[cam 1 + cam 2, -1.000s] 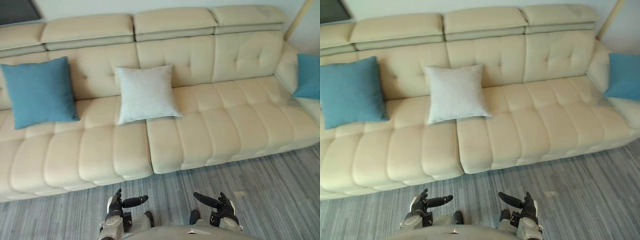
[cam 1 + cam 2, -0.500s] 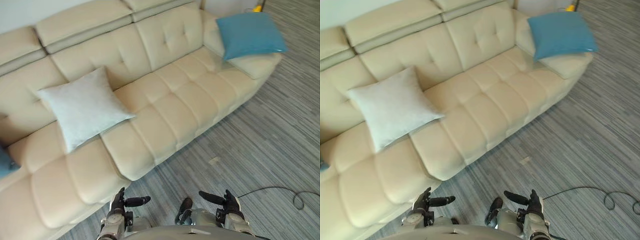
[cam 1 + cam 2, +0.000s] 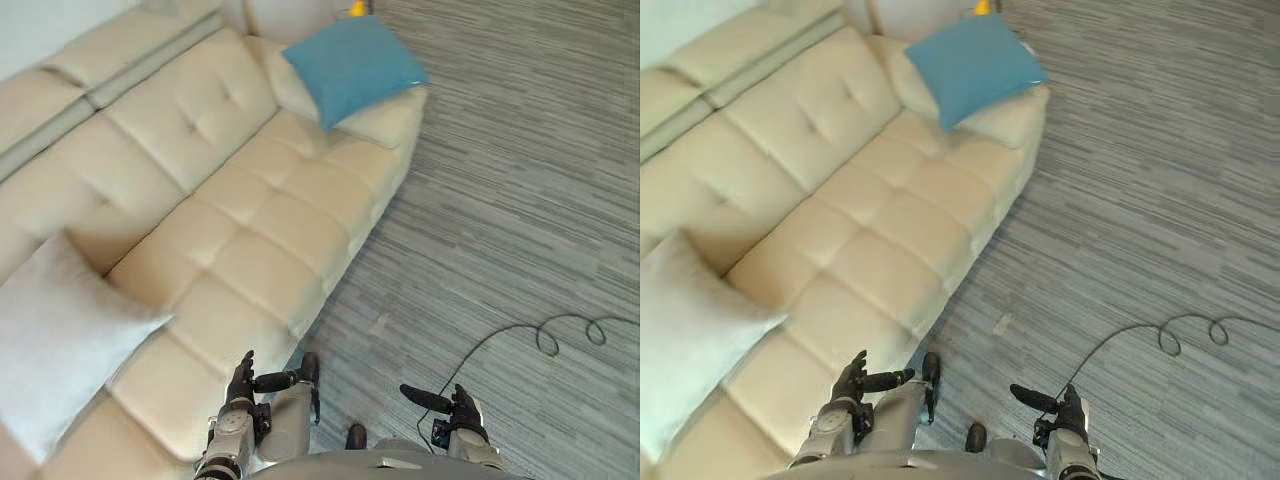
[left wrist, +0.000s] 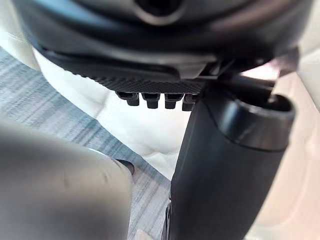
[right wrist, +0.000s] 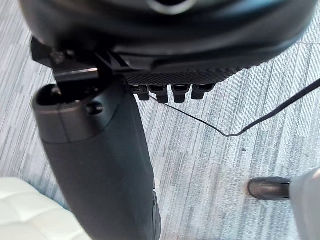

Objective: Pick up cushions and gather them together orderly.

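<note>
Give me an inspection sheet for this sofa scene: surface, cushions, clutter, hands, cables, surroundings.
Surface: cream sofa, tufted seat and backrest.
Job's things: blue cushion lying on the far armrest; white cushion leaning on the backrest, nearer the robot; far apart, not gathered.
Clutter: small pale patch on the carpet by the sofa front, too small to identify.
Hands: left hand open, holding nothing, by the sofa's front edge; right hand open, holding nothing, over the carpet.
Cables: nothing seen on the sofa.
Surroundings: grey striped carpet; yellow thing behind the armrest, cut off by the view's edge.
</note>
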